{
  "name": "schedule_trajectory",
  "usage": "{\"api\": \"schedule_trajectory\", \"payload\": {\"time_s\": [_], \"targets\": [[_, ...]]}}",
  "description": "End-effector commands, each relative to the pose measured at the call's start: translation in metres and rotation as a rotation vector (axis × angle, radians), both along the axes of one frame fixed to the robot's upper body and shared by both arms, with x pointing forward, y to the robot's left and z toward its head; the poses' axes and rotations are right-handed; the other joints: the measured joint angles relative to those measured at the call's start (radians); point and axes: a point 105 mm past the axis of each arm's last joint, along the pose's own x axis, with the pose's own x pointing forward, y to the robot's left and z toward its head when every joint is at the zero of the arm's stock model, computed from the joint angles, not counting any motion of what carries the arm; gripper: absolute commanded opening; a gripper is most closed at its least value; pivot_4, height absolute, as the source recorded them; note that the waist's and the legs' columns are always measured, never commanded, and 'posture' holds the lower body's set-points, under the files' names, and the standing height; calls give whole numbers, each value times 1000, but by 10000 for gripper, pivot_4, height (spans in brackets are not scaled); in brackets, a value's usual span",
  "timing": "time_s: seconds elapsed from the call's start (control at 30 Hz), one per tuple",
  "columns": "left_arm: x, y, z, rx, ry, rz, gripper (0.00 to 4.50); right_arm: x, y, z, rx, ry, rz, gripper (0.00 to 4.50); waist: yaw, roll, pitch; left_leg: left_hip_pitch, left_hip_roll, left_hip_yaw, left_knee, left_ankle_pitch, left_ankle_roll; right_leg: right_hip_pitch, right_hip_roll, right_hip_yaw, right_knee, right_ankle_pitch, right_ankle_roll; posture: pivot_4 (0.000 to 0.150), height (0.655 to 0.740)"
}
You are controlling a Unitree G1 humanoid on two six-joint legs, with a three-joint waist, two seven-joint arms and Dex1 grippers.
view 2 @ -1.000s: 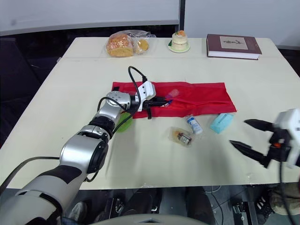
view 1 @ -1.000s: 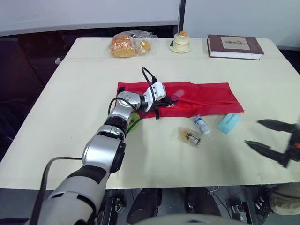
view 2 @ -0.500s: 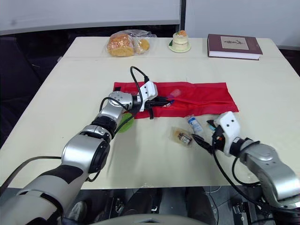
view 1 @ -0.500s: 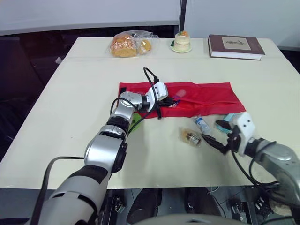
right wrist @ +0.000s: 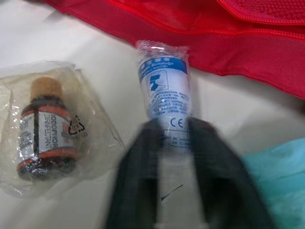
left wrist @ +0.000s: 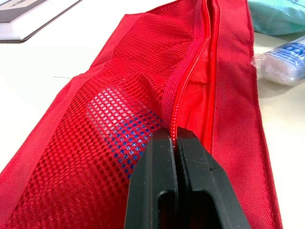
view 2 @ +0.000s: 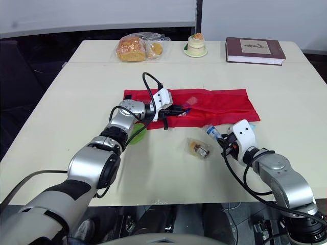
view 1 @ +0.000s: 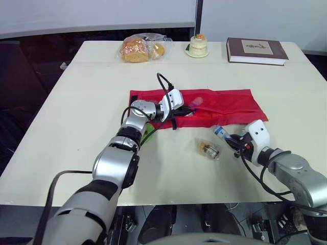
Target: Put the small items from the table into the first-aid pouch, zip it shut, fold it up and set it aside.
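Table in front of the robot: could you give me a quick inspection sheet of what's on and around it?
Surface: pale table, no spills seen.
Job's things: red pouch lying flat, zip open; bandage roll, bagged small bottle and teal packet on the table near it; green item under the left arm.
Clutter: bagged bread, cake on a plate and book at the far edge.
Grippers: left gripper shut on the red pouch at its zip edge; right gripper closing on the bandage roll.
Cables: black cable looping over the left wrist; another along the right forearm.
Surroundings: dark floor, pale wall beyond.
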Motion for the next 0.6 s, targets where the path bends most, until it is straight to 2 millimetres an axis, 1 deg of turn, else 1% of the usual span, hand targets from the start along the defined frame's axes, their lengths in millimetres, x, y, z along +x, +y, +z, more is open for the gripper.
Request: {"api": "schedule_trajectory", "payload": {"time_s": [0.03,0.17,0.27,0.43,0.5,0.6], "targets": [[2,-6,14,-6,-54,-19,0,-1,0,4,-6,-4,5,730,0,0,0,0,0,0,0,0,0,0,0,0,0,0,0,1500,7289],[2,-7,15,-5,-55,-19,0,-7,0,0,-15,27,18,730,0,0,0,0,0,0,0,0,0,0,0,0,0,0,0,1500,7289],[2,-7,14,-6,-55,-20,0,-7,-1,1,-27,17,14,730,0,0,0,0,0,0,0,0,0,0,0,0,0,0,0,1500,7289],[2,-8,15,-10,-55,-25,0,-3,-2,22,2,-33,5,730,0,0,0,0,0,0,0,0,0,0,0,0,0,0,0,1500,7289],[1,-9,15,-13,-56,-28,0,1,-1,34,45,-64,-16,730,-1,0,0,0,0,0,0,0,0,0,0,0,0,0,0,1500,7289],[0,-10,15,-16,-59,-36,0,8,2,44,66,-88,-46,730,-2,0,0,0,0,0,0,0,0,0,0,0,0,0,0,1500,7289]]}}
